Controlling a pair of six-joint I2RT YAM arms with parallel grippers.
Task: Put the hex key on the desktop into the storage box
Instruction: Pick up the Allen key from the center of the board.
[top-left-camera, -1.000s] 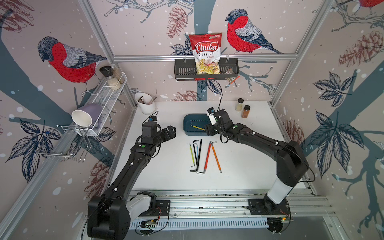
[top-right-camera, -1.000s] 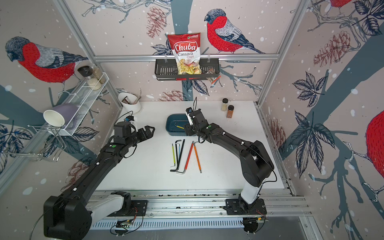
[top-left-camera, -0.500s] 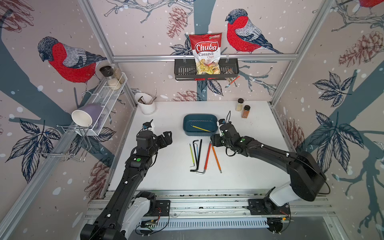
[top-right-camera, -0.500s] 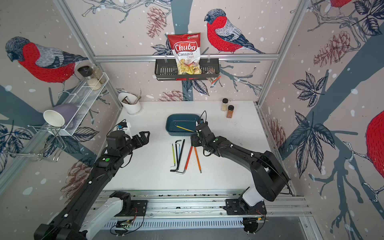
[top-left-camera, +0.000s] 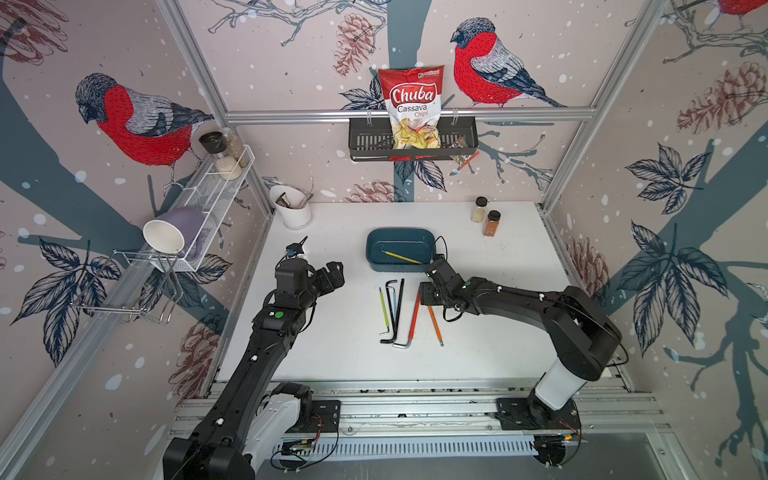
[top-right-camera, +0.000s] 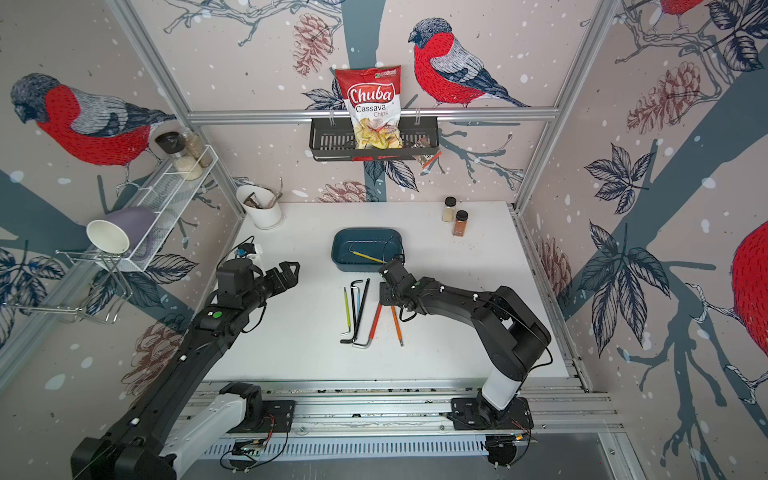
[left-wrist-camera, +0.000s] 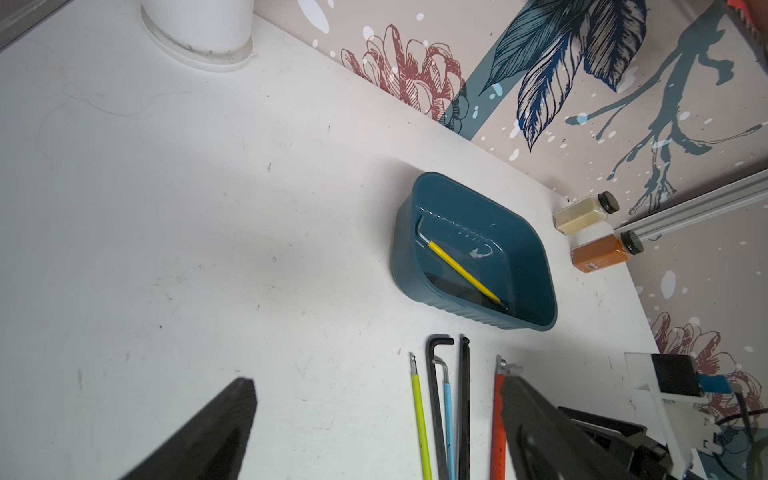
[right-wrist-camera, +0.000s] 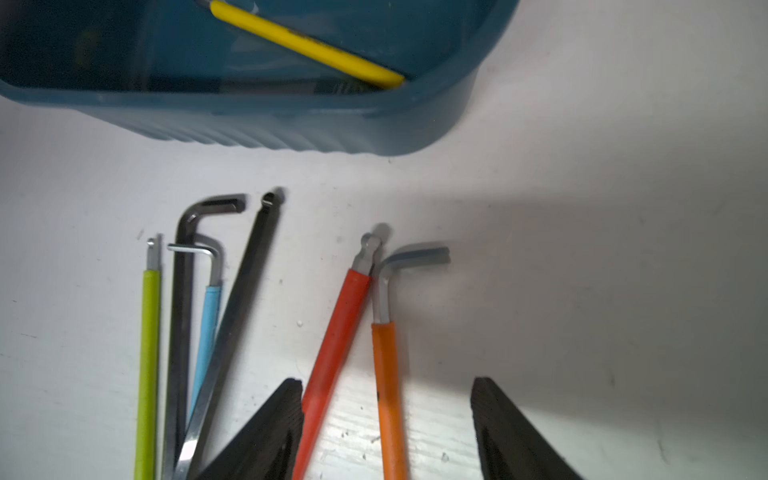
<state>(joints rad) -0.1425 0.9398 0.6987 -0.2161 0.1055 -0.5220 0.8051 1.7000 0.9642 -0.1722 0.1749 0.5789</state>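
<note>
The desktop was seen whole only in both top views; each wrist view gave just a part of it. Both arms were also seen only there, one at the left and one reaching in from the right.

The left gripper was released: the left wrist view showed its two fingers wide apart with desktop and some of the keys showing between them. The fingers of the right gripper were hard to see from the top. The right wrist view showed them apart, low over the keys, clamping nothing. The orange key lay between them and the red key passed just beside one finger.

There was one box, in the far middle of the desktop. There were seven keys. One, the yellow key, lay slanted inside the box. Six lay on the desktop just near of the box, from left to right: green key, black key, blue key, second black key, then red and orange. The blue one was clearest in the wrist views.
</note>
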